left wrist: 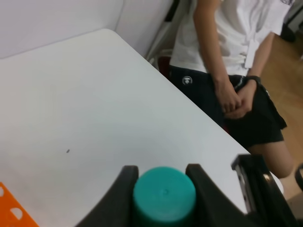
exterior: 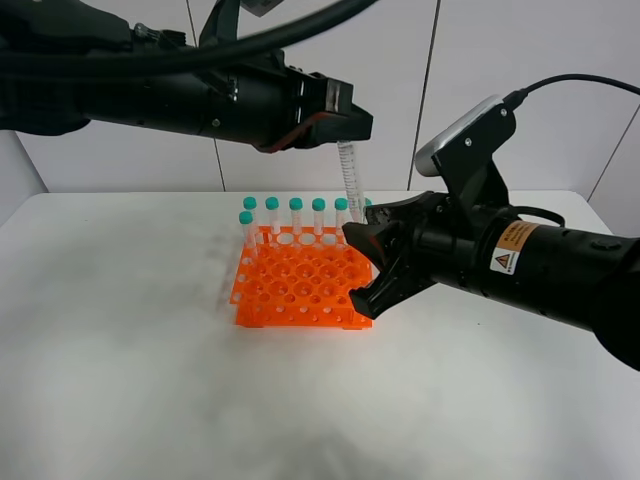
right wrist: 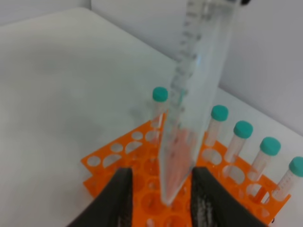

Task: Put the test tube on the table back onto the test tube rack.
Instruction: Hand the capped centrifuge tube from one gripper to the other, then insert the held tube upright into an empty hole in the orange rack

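Observation:
The test tube hangs upright over the far right part of the orange test tube rack. My left gripper is shut on its teal cap, which sits between the two black fingers. In the right wrist view the clear tube tapers down to a tip just above the rack's holes. My right gripper stands around that lower end, open, with a small gap on each side. From above, the right gripper is at the rack's right edge.
Several other teal-capped tubes stand in the rack's back row. The white table spreads all around the rack. A person in a white shirt stands beside the table's edge.

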